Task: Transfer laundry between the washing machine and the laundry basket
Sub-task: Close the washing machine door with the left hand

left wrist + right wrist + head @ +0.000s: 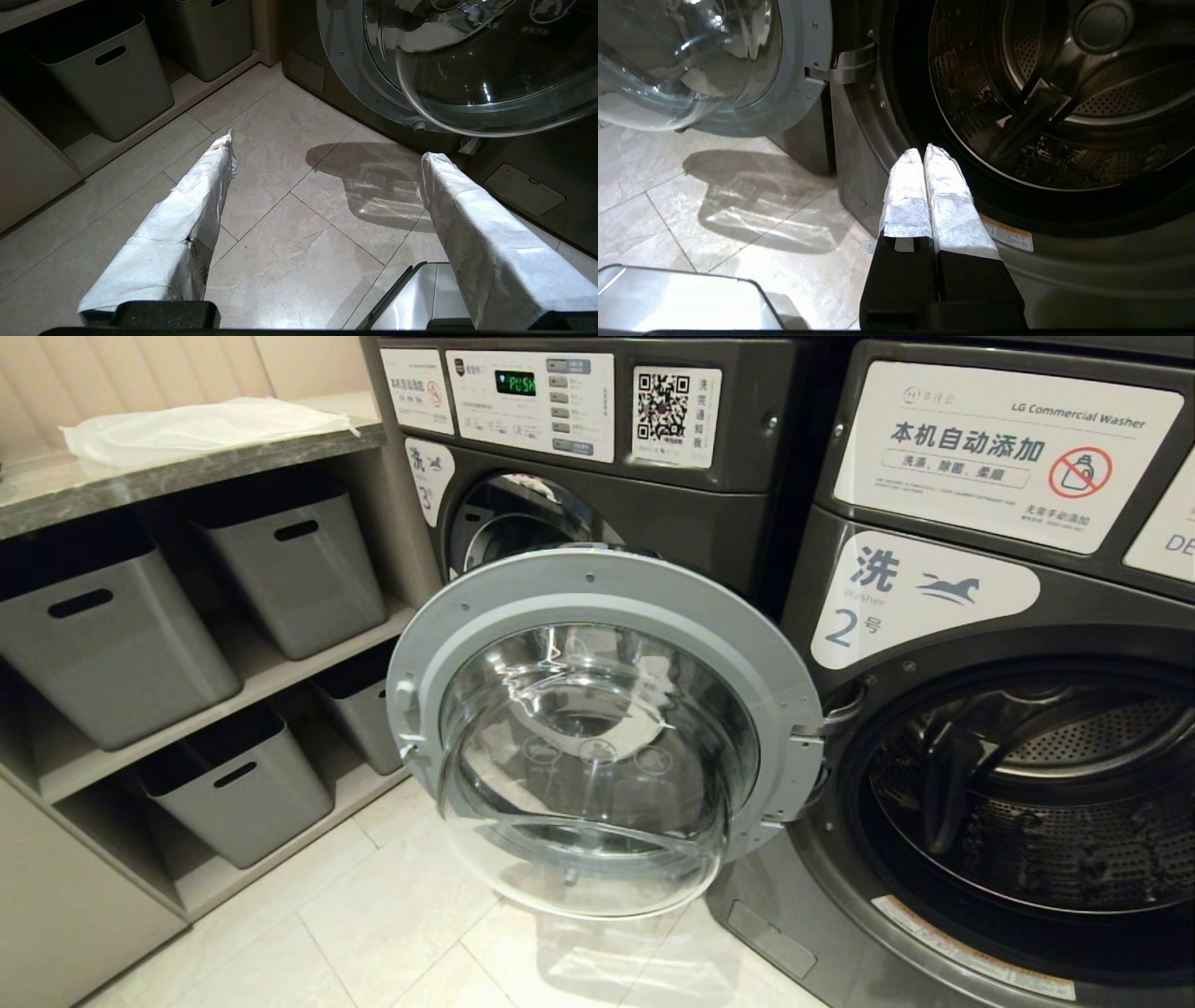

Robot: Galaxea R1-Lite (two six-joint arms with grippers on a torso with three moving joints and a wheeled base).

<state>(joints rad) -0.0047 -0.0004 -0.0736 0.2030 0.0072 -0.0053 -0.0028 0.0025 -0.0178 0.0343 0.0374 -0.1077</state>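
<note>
**Visitor:** Why is that big round glass-and-grey washer door (597, 728) hanging out over the floor?

**Me:** It swings fully aside so the mouth of the dark grey front-loading washing machine (990, 616) is clear for my arms. Its perforated steel drum (1064, 102) is open to view, and in the part I can see there is no clothing.

**Visitor:** So where is the laundry?

**Me:** I cannot find any loose garment near the washer, nor a basket I can be sure of. Only a folded white cloth (201, 429) lies on the stone countertop (56, 495), well apart from the drum, and grey plastic storage bins (280, 569) sit on the shelves below.

**Visitor:** And your grippers?

**Me:** My right gripper (924, 156) hangs just before the drum's lower rim, its white-wrapped fingers pressed together with nothing between them. My left gripper (324, 149) hovers above the pale tiled floor (289, 200), spread wide and empty, in front of the door, to one side of its glass bowl.

**Visitor:** Why that posture?

**Me:** My guess: both arms are parked low, out of the door's way.
</note>
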